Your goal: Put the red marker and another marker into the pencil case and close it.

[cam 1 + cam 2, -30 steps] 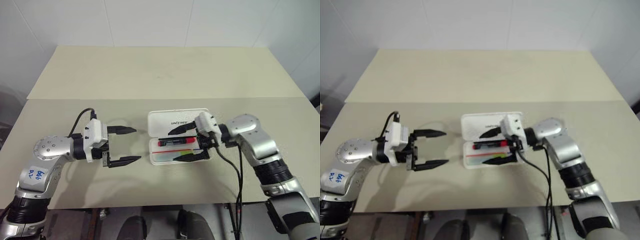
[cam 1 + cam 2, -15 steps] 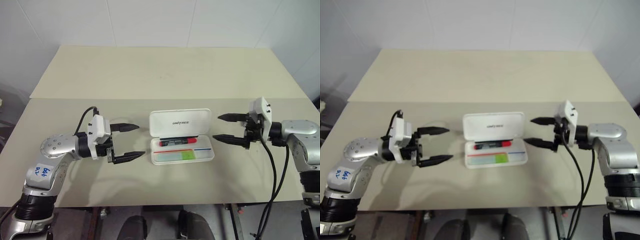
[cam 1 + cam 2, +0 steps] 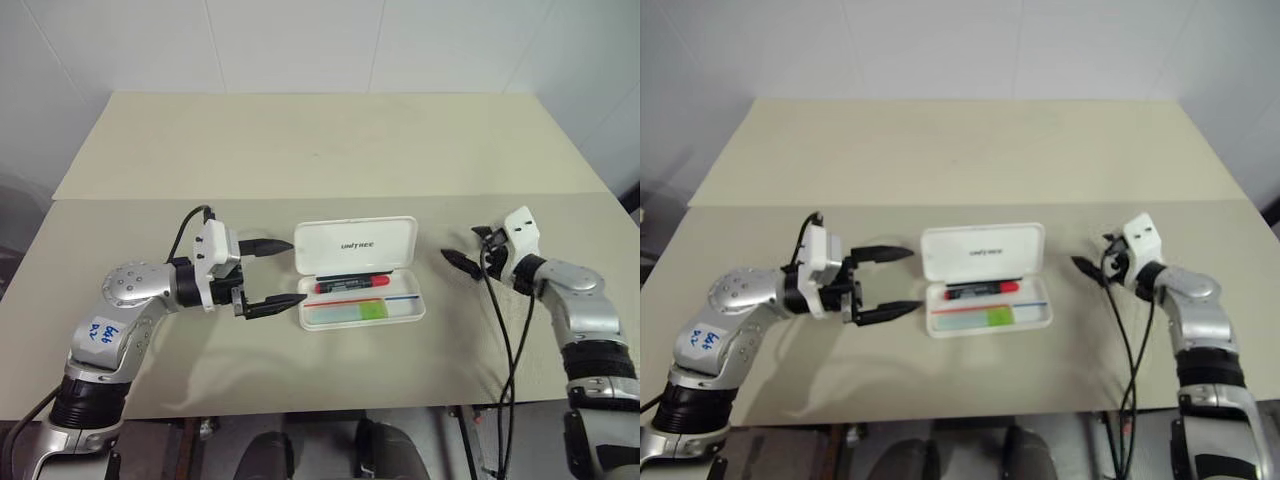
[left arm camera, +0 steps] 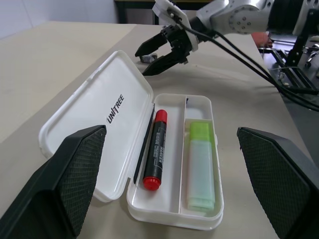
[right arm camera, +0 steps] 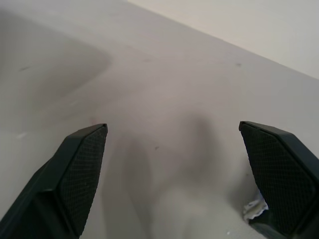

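Both of my claws were spread wide and held nothing. My left claw (image 3: 268, 273) hovered just beside the left end of the case (image 3: 358, 272), one finger level with the raised lid, the other level with the tray, pointing toward it. My right claw (image 3: 462, 250) hung well apart from the case on its right side, above bare table (image 3: 300, 140), with its cable trailing down from the wrist.

Moving outward, the case sat open near the middle of the table, its white lid laid back away from me. Inside, the red marker (image 4: 154, 150) lay in the compartment nearest the hinge, red cap toward the right claw. A green highlighter (image 4: 201, 164) lay in the other compartment, beside it and parted from it by a thin wall.

As I judged it, both markers were already in the case, so the filling was done. What remained was to swing the lid down and press it shut. My left claw looked the better placed to start that.
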